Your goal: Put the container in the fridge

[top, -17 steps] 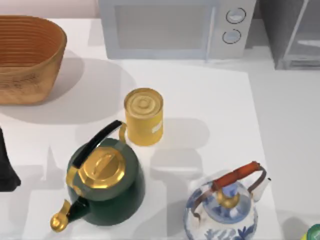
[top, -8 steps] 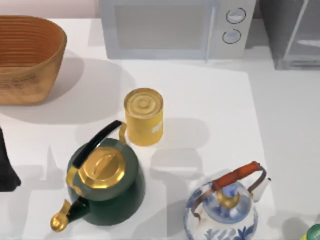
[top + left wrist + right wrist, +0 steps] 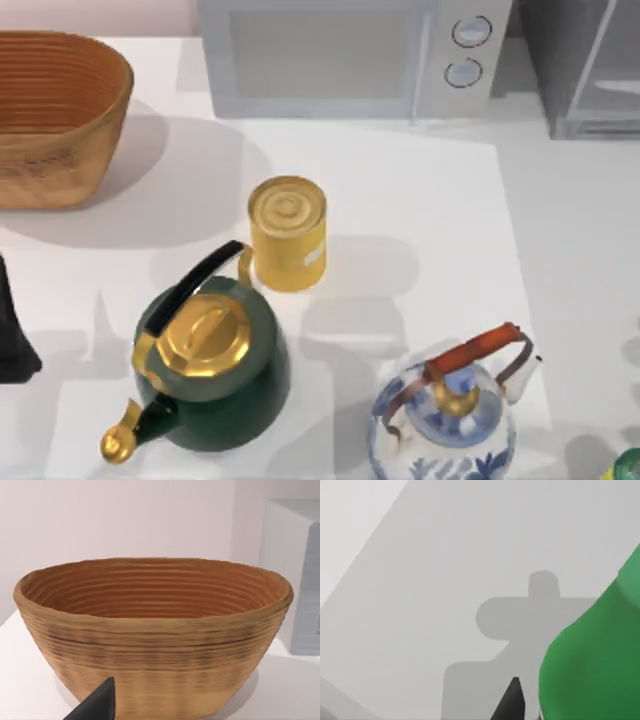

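White tabletop (image 3: 560, 250) holds the yellow canister (image 3: 288, 232) at its centre, well apart from the fridge (image 3: 590, 65) at the far right corner, while the right gripper's (image 3: 512, 702) opening cannot be told beside a green bottle (image 3: 595, 665).

1. The fridge (image 3: 585, 70) stood at the far right corner of the bench, a dark grey boxy appliance cut off by the top view's upper and right edges.
2. Its door panel was see-through glass in a pale frame, and it appeared to angle outward from the body, though how far it stood open could not be told.
3. The container (image 3: 287, 232) was a yellow cylindrical can with a ringed lid, standing upright near the bench's middle, well apart from the fridge.
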### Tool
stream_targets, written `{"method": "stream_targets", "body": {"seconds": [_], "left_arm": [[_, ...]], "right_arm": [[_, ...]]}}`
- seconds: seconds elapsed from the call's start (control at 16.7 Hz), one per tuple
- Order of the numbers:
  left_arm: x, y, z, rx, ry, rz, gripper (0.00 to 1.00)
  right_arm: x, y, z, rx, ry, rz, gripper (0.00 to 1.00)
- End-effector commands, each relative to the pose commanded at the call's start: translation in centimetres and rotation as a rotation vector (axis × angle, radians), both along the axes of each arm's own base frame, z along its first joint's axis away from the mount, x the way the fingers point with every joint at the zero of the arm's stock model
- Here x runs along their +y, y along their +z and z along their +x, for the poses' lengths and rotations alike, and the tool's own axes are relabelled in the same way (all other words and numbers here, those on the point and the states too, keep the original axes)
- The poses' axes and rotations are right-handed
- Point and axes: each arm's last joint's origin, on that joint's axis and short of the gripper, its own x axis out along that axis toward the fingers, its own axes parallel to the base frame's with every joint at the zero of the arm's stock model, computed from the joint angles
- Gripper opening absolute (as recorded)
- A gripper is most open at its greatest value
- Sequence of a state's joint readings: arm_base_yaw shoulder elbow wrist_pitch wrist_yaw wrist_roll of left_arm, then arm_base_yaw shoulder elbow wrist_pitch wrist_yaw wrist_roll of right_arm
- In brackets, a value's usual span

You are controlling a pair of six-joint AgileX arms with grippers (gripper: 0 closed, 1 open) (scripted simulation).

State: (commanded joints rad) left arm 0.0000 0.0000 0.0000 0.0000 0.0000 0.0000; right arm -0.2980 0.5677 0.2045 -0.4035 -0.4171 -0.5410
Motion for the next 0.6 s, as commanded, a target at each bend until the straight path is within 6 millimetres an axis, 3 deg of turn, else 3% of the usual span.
{"method": "stream_targets", "body": {"seconds": [0.3, 0.6], "left_arm": [[0.0, 0.0, 0.0, 0.000, 0.000, 0.000, 1.00], [0.0, 0.0, 0.0, 0.000, 0.000, 0.000, 1.00]], "right_arm": [[1.7, 0.4, -1.0, -0.401, -0.237, 0.111, 0.01], [2.4, 1.5, -1.5, -0.651, -0.299, 0.239, 0.01]]}}
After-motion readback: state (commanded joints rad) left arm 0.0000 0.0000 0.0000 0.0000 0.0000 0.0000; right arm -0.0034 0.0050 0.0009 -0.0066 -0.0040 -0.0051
